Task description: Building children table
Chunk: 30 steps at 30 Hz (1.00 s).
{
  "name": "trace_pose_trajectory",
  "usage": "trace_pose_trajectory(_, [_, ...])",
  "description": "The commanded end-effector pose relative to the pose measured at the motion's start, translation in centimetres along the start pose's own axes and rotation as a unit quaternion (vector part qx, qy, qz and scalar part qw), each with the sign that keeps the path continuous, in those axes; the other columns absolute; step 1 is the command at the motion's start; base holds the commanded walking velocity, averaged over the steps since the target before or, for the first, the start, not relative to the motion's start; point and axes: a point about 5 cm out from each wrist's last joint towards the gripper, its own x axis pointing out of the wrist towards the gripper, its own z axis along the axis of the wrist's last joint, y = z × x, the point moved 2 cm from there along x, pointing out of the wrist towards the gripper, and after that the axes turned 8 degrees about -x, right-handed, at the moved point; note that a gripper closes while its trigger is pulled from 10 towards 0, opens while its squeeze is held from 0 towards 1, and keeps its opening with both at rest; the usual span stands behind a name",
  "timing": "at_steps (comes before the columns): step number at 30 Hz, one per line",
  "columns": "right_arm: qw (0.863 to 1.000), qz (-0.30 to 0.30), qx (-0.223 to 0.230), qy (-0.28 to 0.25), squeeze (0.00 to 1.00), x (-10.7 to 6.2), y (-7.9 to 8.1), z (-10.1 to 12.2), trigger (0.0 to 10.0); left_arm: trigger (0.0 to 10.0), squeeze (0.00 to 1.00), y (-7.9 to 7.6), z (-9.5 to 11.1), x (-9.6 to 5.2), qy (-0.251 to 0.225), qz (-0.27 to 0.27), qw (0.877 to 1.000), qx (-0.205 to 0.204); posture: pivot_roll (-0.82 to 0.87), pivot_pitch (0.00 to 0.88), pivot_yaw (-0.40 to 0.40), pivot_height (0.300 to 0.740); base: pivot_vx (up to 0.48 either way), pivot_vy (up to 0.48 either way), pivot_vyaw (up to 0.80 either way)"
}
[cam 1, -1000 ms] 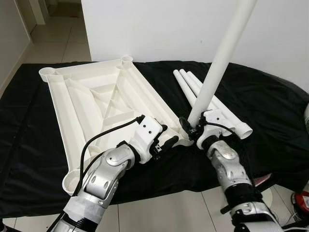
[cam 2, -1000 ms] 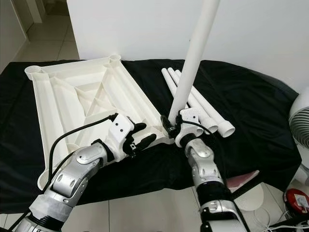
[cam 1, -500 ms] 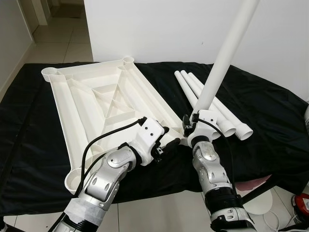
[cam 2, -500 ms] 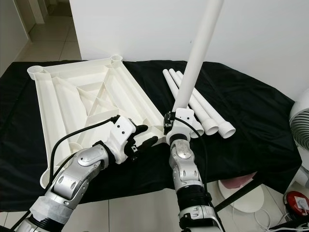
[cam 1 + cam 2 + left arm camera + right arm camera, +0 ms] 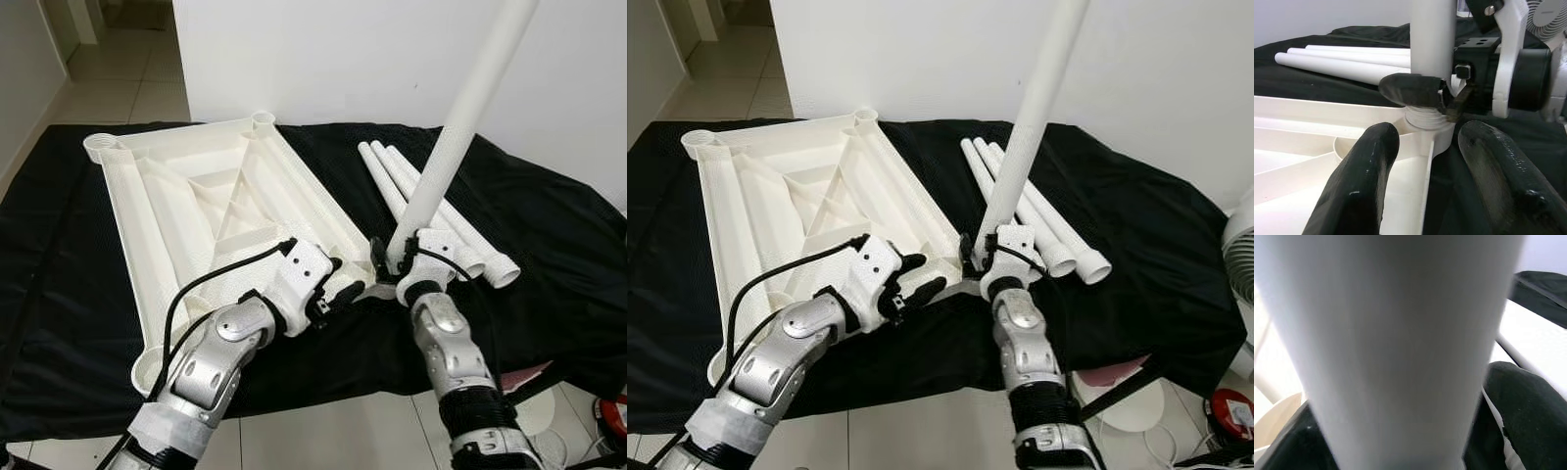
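A white plastic table top [image 5: 186,211] lies upside down on a black cloth. My right gripper [image 5: 387,262] is open around the lower end of a long white table leg [image 5: 460,127], which stands upright and leans a little to the right. The leg's threaded end [image 5: 1422,117] sits in the near right corner socket [image 5: 1422,134] of the table top. My left gripper [image 5: 345,284] is open at that same corner, one black finger [image 5: 1369,166] over the table top and the other outside its rim. In the right wrist view the leg [image 5: 1396,347] is very close.
Three spare white legs [image 5: 431,206] lie side by side on the cloth to the right of the table top. A white wall stands behind. The cloth's front edge drops to a tiled floor, with a fan [image 5: 1239,264] and a red object [image 5: 1229,411] at the right.
My right forearm swung in under the leg and then partly back out. The leg's foot stayed at the corner socket. The left gripper held its place, still open.
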Motion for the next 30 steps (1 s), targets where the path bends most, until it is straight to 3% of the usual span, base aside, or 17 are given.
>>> trace_pose_trajectory(1, [1.0,0.028,0.003,0.014,0.0,-0.5,-0.5,-0.6,10.0,10.0,0.0,-0.2,-0.1,0.0,0.004,-0.004,1.0,0.002,0.07,0.0,-0.071,0.74,0.0,0.0,0.0])
trace_pose_trajectory(5, [0.999,0.04,0.004,0.017,0.0,-0.6,-0.5,-0.8,10.0,10.0,0.0,-0.3,-0.1,0.0,0.004,-0.005,1.0,0.002,0.07,0.0,-0.071,0.74,0.0,0.0,0.0])
trace_pose_trajectory(7, [0.991,0.128,-0.028,0.014,0.0,-1.0,0.0,-1.1,10.0,10.0,0.0,-0.3,0.0,0.1,0.004,-0.008,1.0,0.003,0.06,0.0,-0.065,0.74,0.0,0.0,0.0])
trace_pose_trajectory(8, [0.991,0.128,-0.028,0.014,0.0,-1.0,0.0,-1.1,10.0,10.0,0.0,-0.3,0.0,0.1,0.004,-0.008,1.0,0.003,0.06,0.0,-0.065,0.74,0.0,0.0,0.0])
trace_pose_trajectory(10, [0.98,0.192,-0.058,0.007,0.0,-0.9,0.2,-1.1,10.0,10.0,0.0,-0.4,0.0,0.2,0.004,-0.012,1.0,0.005,0.06,0.0,-0.063,0.74,0.0,0.0,0.0])
trace_pose_trajectory(15, [0.972,0.225,-0.071,0.003,0.0,-0.3,0.2,-0.9,10.0,10.0,0.0,-0.4,0.0,0.2,0.005,-0.012,1.0,0.005,0.07,0.0,-0.063,0.74,0.0,0.0,0.0])
trace_pose_trajectory(16, [0.968,0.239,-0.074,0.002,0.0,-0.1,0.4,-0.8,4.9,10.0,0.0,-0.4,0.0,0.1,0.005,-0.011,1.0,0.005,0.08,0.0,-0.067,0.74,0.0,0.0,0.0])
trace_pose_trajectory(18, [0.965,0.251,-0.077,0.002,0.0,0.0,0.5,-0.7,4.8,10.0,0.0,-0.4,0.0,0.1,0.005,-0.011,1.0,0.006,0.08,0.0,-0.067,0.74,0.0,0.0,0.0])
trace_pose_trajectory(23, [0.958,0.272,-0.092,0.002,0.0,0.3,0.4,-0.5,2.7,10.0,0.0,-0.4,-0.1,-0.1,0.006,-0.007,1.0,0.006,0.09,0.0,-0.068,0.74,0.0,0.0,0.0])
trace_pose_trajectory(24, [0.958,0.272,-0.092,0.002,0.0,0.3,0.4,-0.5,2.7,10.0,0.0,-0.4,-0.1,-0.1,0.006,-0.007,1.0,0.006,0.09,0.0,-0.068,0.74,0.0,0.0,0.0])
trace_pose_trajectory(25, [0.956,0.277,-0.094,0.001,0.0,0.4,0.4,-0.5,0.5,10.0,0.0,-0.4,-0.1,-0.1,0.007,-0.006,1.0,0.006,0.09,0.0,-0.068,0.74,0.0,0.0,0.0])
trace_pose_trajectory(26, [0.956,0.278,-0.095,0.001,0.0,0.5,0.2,-0.5,0.0,10.0,0.0,-0.4,-0.1,-0.1,0.007,-0.006,1.0,0.006,0.09,0.0,-0.068,0.74,0.0,0.0,0.0])
trace_pose_trajectory(30, [0.956,0.277,-0.099,0.003,0.0,0.5,0.0,-0.6,0.0,10.0,0.0,-0.4,-0.1,-0.1,0.007,-0.006,1.0,0.006,0.09,0.0,-0.068,0.74,0.0,0.0,0.0])
